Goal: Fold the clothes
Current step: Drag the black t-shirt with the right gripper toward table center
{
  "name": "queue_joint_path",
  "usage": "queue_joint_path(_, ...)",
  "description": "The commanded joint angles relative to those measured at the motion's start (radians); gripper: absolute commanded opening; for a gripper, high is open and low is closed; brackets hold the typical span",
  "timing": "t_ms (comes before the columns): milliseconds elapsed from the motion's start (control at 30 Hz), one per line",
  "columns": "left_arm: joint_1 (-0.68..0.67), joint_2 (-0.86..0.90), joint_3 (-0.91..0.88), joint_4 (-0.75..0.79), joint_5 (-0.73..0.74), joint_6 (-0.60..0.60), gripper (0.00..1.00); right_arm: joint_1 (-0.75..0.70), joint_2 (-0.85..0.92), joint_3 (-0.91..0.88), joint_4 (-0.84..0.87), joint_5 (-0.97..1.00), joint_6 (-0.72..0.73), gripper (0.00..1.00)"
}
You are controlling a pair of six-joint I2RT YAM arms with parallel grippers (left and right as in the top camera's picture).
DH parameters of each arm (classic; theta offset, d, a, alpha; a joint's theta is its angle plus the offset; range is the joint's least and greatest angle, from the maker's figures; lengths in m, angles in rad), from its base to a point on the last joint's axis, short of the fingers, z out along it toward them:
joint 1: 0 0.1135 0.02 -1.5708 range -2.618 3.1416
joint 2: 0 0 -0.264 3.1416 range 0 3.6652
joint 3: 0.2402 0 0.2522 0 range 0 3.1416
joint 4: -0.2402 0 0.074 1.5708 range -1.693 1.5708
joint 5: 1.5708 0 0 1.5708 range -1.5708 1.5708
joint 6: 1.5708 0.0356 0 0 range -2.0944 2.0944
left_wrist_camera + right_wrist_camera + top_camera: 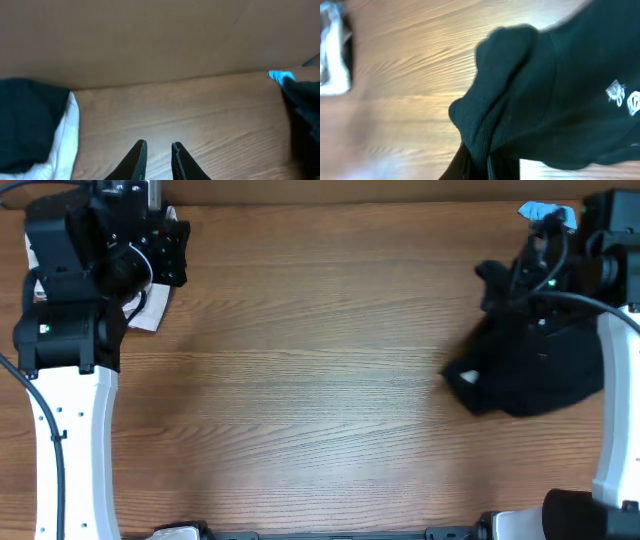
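**Right jaws pinch the black shirt; left jaws hold nothing**

The black shirt point(535, 375) hangs over the right side of the desk point(300, 360), under the right arm point(615, 410). The right jaws are closed on a fold of it, and in the right wrist view the cloth rises straight out from between them. Its white logo point(621, 96) shows off to the right of the grip.

The left jaws hang over bare wood at the far left corner. They are almost together, with a narrow gap and nothing in it. A black and white pile point(30, 125) lies just to their left, apart from them. A light blue garment point(545, 215) sits at the far right corner, behind the shirt.
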Motion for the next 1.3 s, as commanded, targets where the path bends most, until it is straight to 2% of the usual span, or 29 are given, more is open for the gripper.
queue_joint_path(0,0.022,-0.012,0.051,-0.01,-0.016,0.005,0.18,0.134,-0.026,0.138,-0.035,-0.044,-0.009,0.04)
queue_joint_path(200,0.066,-0.012,0.055,-0.024,-0.01,0.005,0.17,0.412,-0.026,0.36,-0.105,-0.043,0.059,0.04)
queue_joint_path(367,0.071,-0.014,0.055,-0.03,-0.01,0.005,0.17,0.5,-0.034,0.546,-0.199,-0.046,0.081,0.04)
queue_joint_path(667,0.071,-0.037,0.056,-0.025,-0.01,0.025,0.18,0.51,-0.19,0.712,-0.197,-0.06,0.108,0.04)
queue_joint_path(900,0.071,-0.042,0.056,-0.029,0.034,0.024,0.18,0.51,-0.263,0.722,-0.198,-0.006,0.107,0.04)
queue_joint_path(1033,0.064,-0.041,0.056,-0.037,0.121,0.025,0.17,0.51,-0.264,0.719,-0.198,0.057,0.103,0.04)
queue_joint_path(1133,0.029,-0.032,0.055,-0.069,0.185,0.048,0.17,0.51,-0.264,0.702,-0.198,0.105,0.095,0.04)
queue_joint_path(1267,-0.092,0.003,0.053,-0.166,0.206,0.142,0.21,0.51,-0.264,0.684,-0.198,0.191,0.096,0.04)
